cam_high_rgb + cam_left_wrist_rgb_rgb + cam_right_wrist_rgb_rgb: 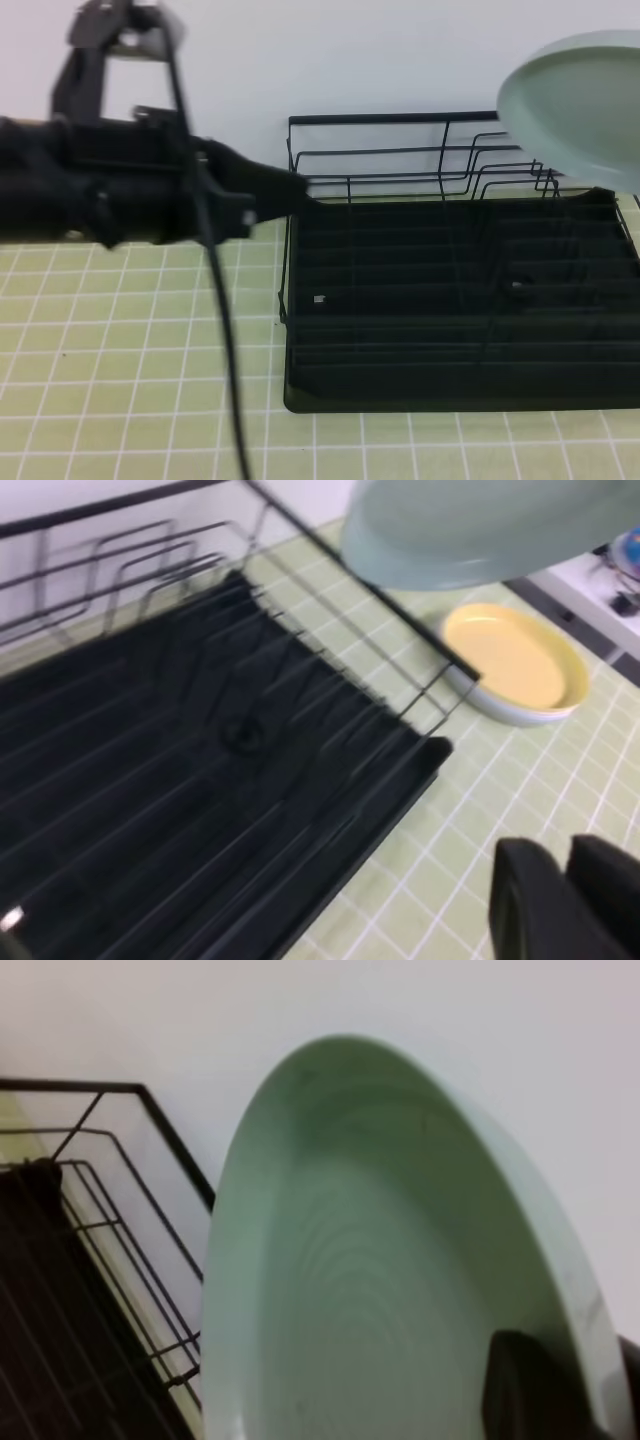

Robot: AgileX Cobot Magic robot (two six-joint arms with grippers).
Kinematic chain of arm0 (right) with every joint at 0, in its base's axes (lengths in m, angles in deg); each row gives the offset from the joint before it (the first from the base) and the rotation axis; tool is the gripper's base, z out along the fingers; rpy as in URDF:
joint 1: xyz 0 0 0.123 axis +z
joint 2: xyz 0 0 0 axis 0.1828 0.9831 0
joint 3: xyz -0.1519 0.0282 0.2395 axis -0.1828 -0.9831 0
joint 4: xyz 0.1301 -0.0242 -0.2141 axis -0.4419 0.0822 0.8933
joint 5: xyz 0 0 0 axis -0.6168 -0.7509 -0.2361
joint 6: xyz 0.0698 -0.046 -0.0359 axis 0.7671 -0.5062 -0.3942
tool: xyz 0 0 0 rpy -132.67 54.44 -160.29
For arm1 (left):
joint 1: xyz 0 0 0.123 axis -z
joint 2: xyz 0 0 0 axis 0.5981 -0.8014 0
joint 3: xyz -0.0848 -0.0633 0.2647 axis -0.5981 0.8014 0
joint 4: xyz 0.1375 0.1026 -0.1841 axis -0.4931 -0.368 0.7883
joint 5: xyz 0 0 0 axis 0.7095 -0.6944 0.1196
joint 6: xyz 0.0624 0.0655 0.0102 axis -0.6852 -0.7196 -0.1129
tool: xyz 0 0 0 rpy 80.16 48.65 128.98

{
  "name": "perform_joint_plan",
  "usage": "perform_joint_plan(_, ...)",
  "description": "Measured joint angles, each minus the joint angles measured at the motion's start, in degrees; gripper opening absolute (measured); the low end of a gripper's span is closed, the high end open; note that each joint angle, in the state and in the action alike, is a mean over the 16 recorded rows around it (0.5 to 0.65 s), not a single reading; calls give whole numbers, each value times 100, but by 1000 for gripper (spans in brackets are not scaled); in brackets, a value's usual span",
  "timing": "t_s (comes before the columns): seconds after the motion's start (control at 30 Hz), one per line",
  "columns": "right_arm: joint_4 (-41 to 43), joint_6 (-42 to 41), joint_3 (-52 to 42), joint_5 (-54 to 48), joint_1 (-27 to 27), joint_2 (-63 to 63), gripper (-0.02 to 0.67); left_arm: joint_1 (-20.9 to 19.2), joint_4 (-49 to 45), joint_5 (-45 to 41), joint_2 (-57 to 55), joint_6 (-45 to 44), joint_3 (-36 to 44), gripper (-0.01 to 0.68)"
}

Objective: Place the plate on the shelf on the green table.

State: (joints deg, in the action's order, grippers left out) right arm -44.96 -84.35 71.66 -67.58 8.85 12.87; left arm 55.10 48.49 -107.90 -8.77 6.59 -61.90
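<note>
While the plate (575, 100) hangs in the air over the far right corner of the shelf (460, 300), the step in hand is, by my judgement, lowering it between the upright divider loops. The right gripper (560, 1390) is clamped on the plate's rim: in the right wrist view one dark finger lies on the inner face at the near edge and the rest of the dish spreads up and away from it. The plate is tilted, neither flat nor fully on edge; its concave face turns toward the gripper and partly upward, its underside toward the shelf below. Being round, it has no real long axis; what matters is the plane of the disc, which should probably be brought nearer upright and lined up with the gaps between the loops before it goes down.

To do this well, the rim farthest from the gripper should enter a gap first, slowly, so it does not strike a wire; the grip should hold until the ribbed tray bears the weight.

The left gripper (560, 900) sits off the shelf's near corner, over the green table (130, 370), its two dark fingers close together with nothing between them that I can see. Beyond it, just outside the shelf's wire frame, rests a yellow dish (515, 660).
</note>
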Motion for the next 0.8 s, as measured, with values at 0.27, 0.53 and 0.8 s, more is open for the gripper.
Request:
perform_joint_plan(0.27,869,138,1178,-750,0,1215,-4,-746,-183,-501,0,154,1,0)
perform_joint_plan(0.53,2029,984,2222,-1321,0,2220,-4,-999,-279,-682,0,131,6,0)
perform_joint_plan(0.8,2558,1324,2575,-1297,0,2701,-4,-1004,-361,-682,-4,83,11,0)
